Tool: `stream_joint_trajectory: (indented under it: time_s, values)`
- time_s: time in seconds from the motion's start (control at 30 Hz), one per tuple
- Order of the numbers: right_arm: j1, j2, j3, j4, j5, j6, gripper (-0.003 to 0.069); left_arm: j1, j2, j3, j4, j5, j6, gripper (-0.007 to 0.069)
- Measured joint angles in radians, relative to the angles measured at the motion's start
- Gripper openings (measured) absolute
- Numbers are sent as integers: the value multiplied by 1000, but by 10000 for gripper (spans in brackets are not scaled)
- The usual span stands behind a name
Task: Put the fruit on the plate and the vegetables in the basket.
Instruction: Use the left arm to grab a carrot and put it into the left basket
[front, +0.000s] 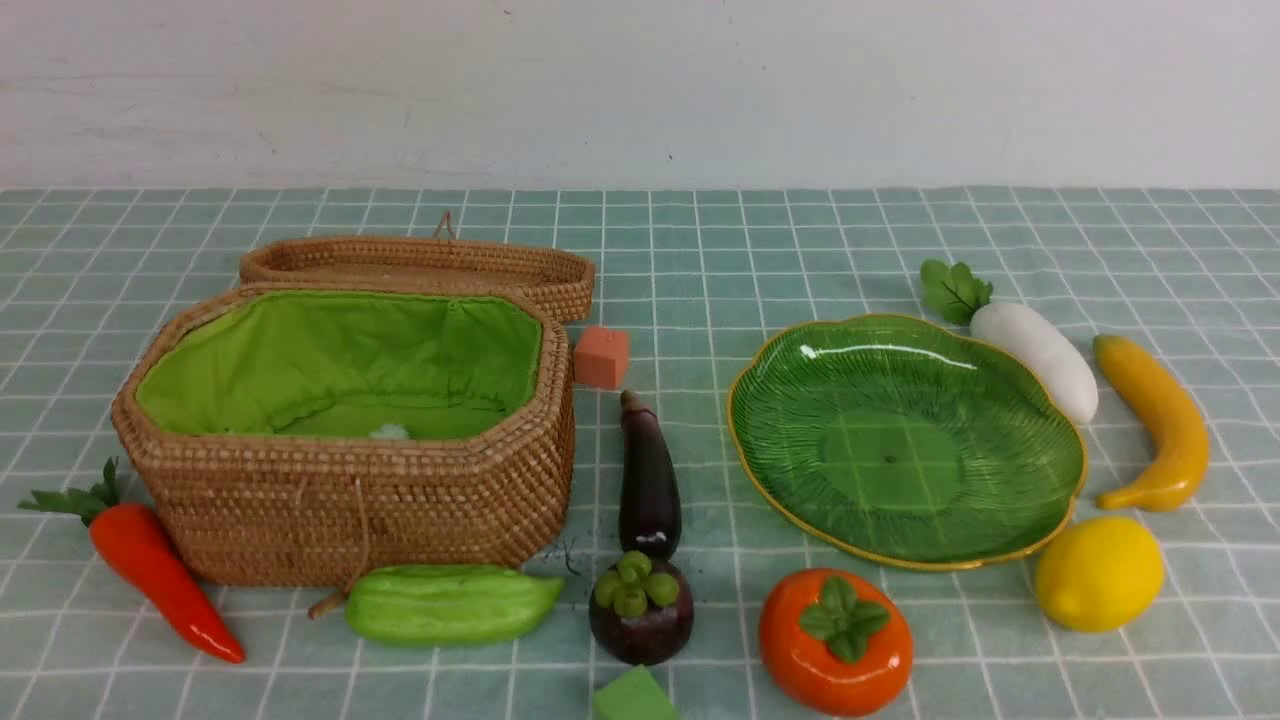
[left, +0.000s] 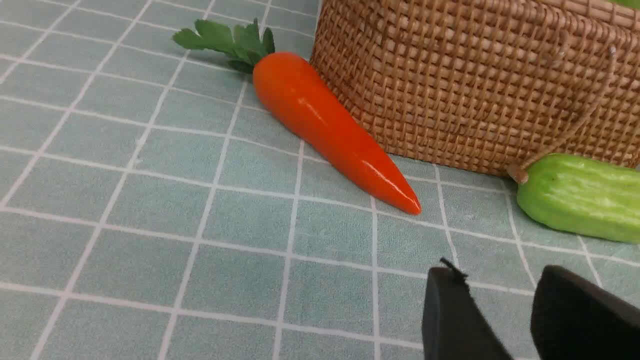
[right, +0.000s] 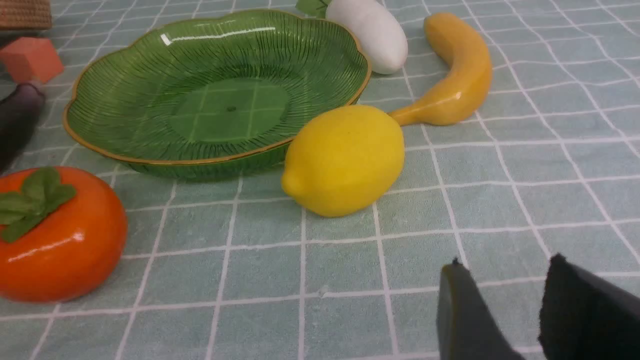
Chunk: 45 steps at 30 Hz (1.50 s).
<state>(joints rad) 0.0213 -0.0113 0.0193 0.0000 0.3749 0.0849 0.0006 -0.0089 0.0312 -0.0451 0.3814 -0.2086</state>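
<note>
The open wicker basket (front: 340, 500) with green lining stands at the left and holds none of the vegetables. The carrot (front: 160, 575), the gourd (front: 445, 603) and the eggplant (front: 648, 480) lie around it. The green plate (front: 900, 440) at the right is bare. The white radish (front: 1035, 355), banana (front: 1160, 420), lemon (front: 1098, 572), persimmon (front: 835, 640) and mangosteen (front: 640, 610) lie around the plate. My left gripper (left: 497, 280) hovers open over the cloth, short of the carrot (left: 330, 125) and gourd (left: 580, 195). My right gripper (right: 505, 270) is open, short of the lemon (right: 345, 160). Neither gripper shows in the front view.
The basket's lid (front: 420, 265) lies behind it. An orange cube (front: 601, 356) sits beside the basket's right corner. A green cube (front: 632, 697) sits at the front edge below the mangosteen. A checked green cloth covers the table, with a white wall behind.
</note>
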Motion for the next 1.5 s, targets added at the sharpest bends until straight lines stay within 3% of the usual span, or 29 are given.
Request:
stream_joint_trajectory:
  time_s: [0.73,0.93,1.13,1.33,1.43,1.5]
  values:
    - [0,0,0,0,0,0,242,0,0,0,-10,-29,-4,239]
    - [0,0,0,0,0,0,242,0,0,0,-289,-207,-168,239]
    - [0,0,0,0,0,0,242,0,0,0,-479,-296,-231,236]
    - [0,0,0,-10,0,-4,242,0,0,-29,-518,-212,-219,115]
    - [0,0,0,-33,-5,-4,242,0,18,-129,-501,-106,-160,-13]
    - [0,0,1,-39,-17,-3,242,0,50,-169,-490,-59,-133,-13]
